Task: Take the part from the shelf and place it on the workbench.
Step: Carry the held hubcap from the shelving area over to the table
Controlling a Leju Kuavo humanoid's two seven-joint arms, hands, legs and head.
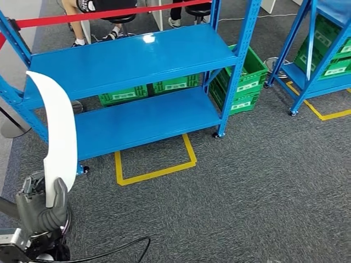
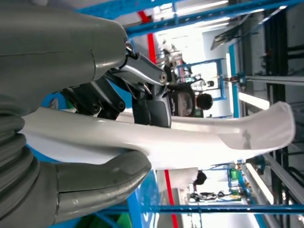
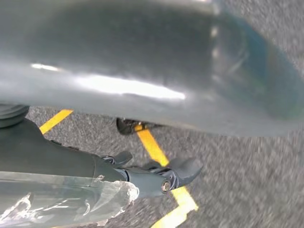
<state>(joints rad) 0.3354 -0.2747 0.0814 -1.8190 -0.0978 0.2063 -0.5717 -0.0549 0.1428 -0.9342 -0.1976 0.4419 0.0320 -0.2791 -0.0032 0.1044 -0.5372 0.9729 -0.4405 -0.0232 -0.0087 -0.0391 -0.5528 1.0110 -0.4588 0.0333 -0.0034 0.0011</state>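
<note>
Progress: pickup done, placing left | left hand [image 1: 41,211] at seven o'clock, fingers closed round lower end of white part [image 1: 58,131], held upright, off blue shelf [image 1: 136,57] | right hand [image 3: 157,175] hung over floor, fingers apart, holding nothing | workbench unseen.

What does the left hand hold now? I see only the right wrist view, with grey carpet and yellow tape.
Observer: The left hand grips a curved white part by its lower end.
Operator: Where is the shelf?
Observer: The blue shelf stands ahead of the robot, with green crates behind it.
Operator: How do the fingers sit on the part?
Observer: The thumb lies on one face, the dark fingers on the other.
</note>
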